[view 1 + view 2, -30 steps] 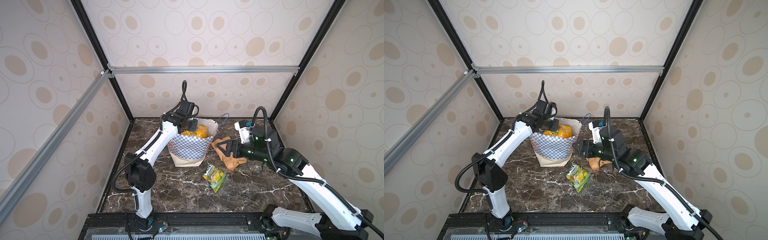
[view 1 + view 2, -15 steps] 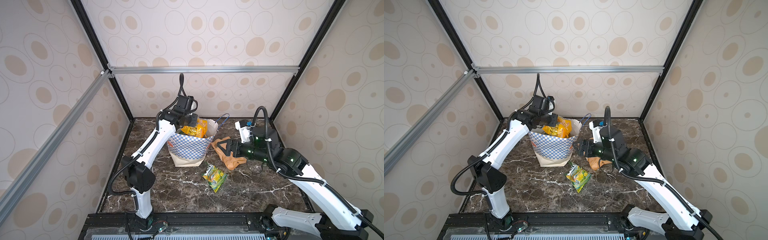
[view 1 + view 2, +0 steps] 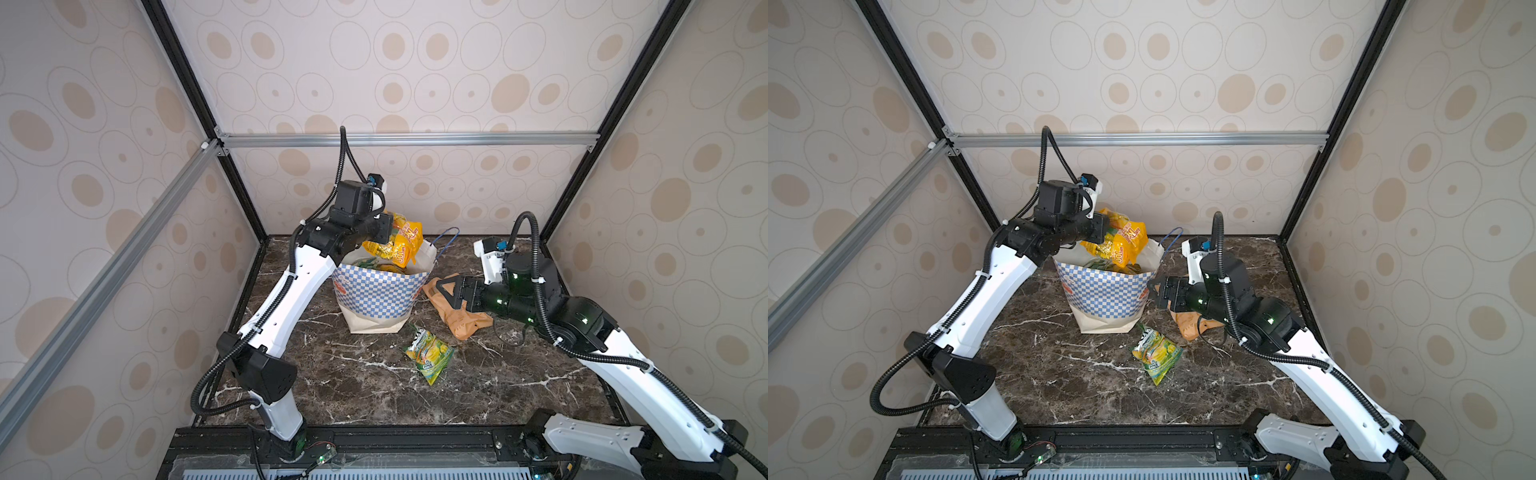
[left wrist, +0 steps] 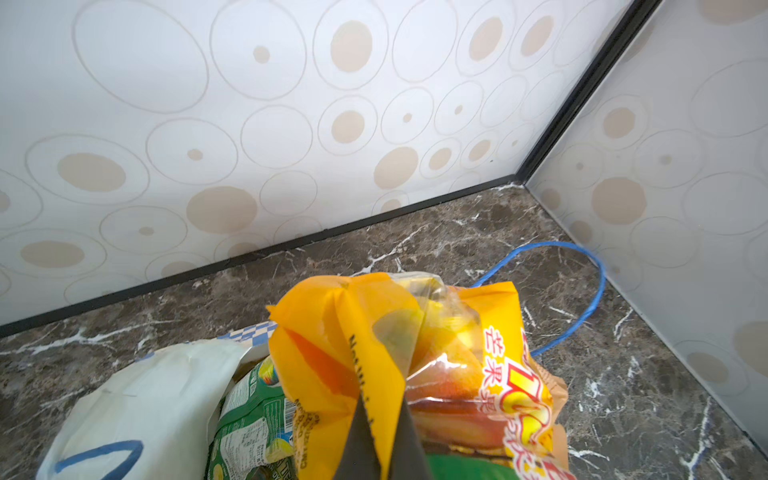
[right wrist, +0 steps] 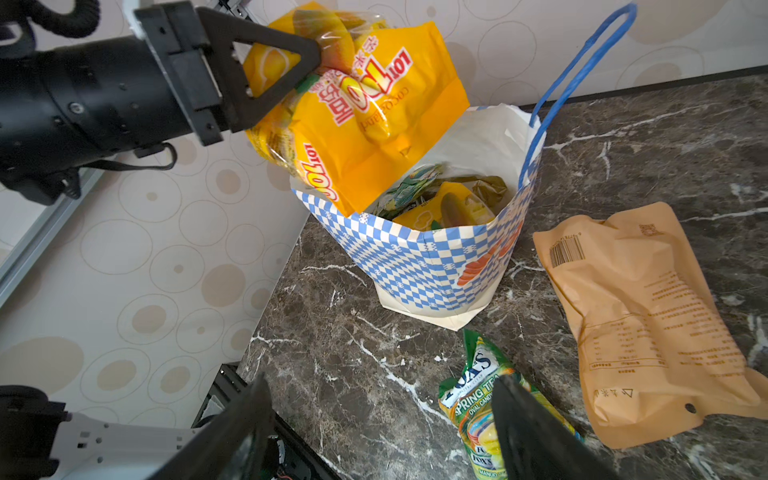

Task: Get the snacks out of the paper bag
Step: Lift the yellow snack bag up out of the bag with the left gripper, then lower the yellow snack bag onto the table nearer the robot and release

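Two snacks lie loose on the dark marble tabletop [image 3: 365, 395]. Nearest the front edge is a green-yellow Fox's Spring Tea candy packet [image 3: 429, 354], flat on the surface and clear of all other items. Just behind it and to the right lies a flat tan-orange pouch [image 3: 461, 318], printed side and barcode up, close beside the paper bag [image 3: 376, 297] but not visibly touching it. The right gripper [image 3: 448, 291] hangs over the far end of this pouch, aimed at the bag's side; its jaws stand wide apart with nothing between them, as the right wrist view confirms. The paper bag stands upright at the table's centre, mouth open, with its blue-white chequered band facing forward. Inside it, the right wrist view shows a green packet [image 5: 409, 189], a second yellow packet [image 5: 451, 210] and a dark gold foil edge [image 5: 494, 187]. Above the bag's mouth, the left gripper [image 3: 384, 230] is clamped on the top corner of a yellow-orange packet [image 3: 401, 245]. The packet hangs free, with its lower edge level with the bag's rim. One blue cord handle [image 3: 446, 239] arches up from the bag's far right edge, in front of the patterned back wall [image 3: 415, 83].
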Controlling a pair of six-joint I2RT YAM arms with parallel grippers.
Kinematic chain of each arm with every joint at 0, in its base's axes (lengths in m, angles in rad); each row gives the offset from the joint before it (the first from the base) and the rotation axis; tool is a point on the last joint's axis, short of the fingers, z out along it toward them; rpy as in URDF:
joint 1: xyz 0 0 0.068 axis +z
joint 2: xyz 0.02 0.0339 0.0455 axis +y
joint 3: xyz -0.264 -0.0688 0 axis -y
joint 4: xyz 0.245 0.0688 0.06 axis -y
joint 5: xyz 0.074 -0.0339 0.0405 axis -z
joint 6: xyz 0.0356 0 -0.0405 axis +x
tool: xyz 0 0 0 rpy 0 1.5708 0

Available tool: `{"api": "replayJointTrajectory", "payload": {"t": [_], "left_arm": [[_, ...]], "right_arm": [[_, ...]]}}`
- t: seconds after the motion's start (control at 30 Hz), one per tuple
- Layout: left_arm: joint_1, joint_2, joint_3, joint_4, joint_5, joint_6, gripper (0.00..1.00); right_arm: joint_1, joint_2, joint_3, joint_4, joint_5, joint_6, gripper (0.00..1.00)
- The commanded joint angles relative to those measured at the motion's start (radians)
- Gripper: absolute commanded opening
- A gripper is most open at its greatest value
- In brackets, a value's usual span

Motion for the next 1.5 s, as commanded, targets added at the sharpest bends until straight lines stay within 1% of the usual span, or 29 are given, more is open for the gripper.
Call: {"api": "replayJointTrajectory", "payload": {"t": [0.0, 0.1, 0.2, 0.27, 0.4, 0.57, 0.67, 0.83, 1.0, 1.13, 1.23, 1.37, 1.47], "left_arm": [[0.008, -0.079, 0.031, 0.112, 0.051, 0.007, 0.00], [0.006, -0.135, 0.008, 0.131, 0.112, -0.022, 0.00], [0.005, -0.229, -0.068, 0.178, 0.168, -0.062, 0.00], [0.005, -0.310, -0.140, 0.214, 0.180, -0.083, 0.00], [0.005, -0.498, -0.305, 0.255, 0.168, -0.104, 0.00], [0.004, -0.732, -0.559, 0.288, 0.121, -0.137, 0.00], [0.005, -0.869, -0.742, 0.323, 0.066, -0.175, 0.00], [0.005, -1.063, -1.067, 0.409, 0.039, -0.265, 0.00], [0.005, -1.154, -1.339, 0.494, 0.075, -0.381, 0.00], [0.005, -1.185, -1.546, 0.600, 0.095, -0.430, 0.00], [0.004, -1.169, -1.640, 0.659, 0.105, -0.428, 0.00], [0.004, -1.139, -1.725, 0.726, 0.103, -0.426, 0.00], [0.005, -1.117, -1.783, 0.804, 0.109, -0.448, 0.00]], "right_arm": [[0.009, -0.029, 0.007, 0.022, 0.070, -0.003, 0.86], [0.009, -0.034, 0.010, 0.018, 0.118, -0.008, 0.86], [0.009, -0.033, 0.020, 0.011, 0.144, -0.017, 0.86], [0.010, -0.035, 0.020, 0.012, 0.153, -0.023, 0.87], [0.010, -0.043, 0.008, 0.033, 0.153, -0.033, 0.87], [0.009, -0.047, -0.008, 0.059, 0.155, -0.043, 0.88], [0.009, -0.040, -0.010, 0.072, 0.157, -0.045, 0.88], [0.010, -0.017, -0.002, 0.075, 0.141, -0.043, 0.88], [0.009, -0.003, -0.003, 0.075, 0.135, -0.037, 0.88], [0.009, 0.003, -0.003, 0.076, 0.128, -0.031, 0.88], [0.009, 0.007, -0.004, 0.072, 0.126, -0.026, 0.88], [0.009, 0.008, -0.004, 0.068, 0.129, -0.026, 0.88], [0.010, 0.011, -0.007, 0.072, 0.129, -0.025, 0.88]]}}
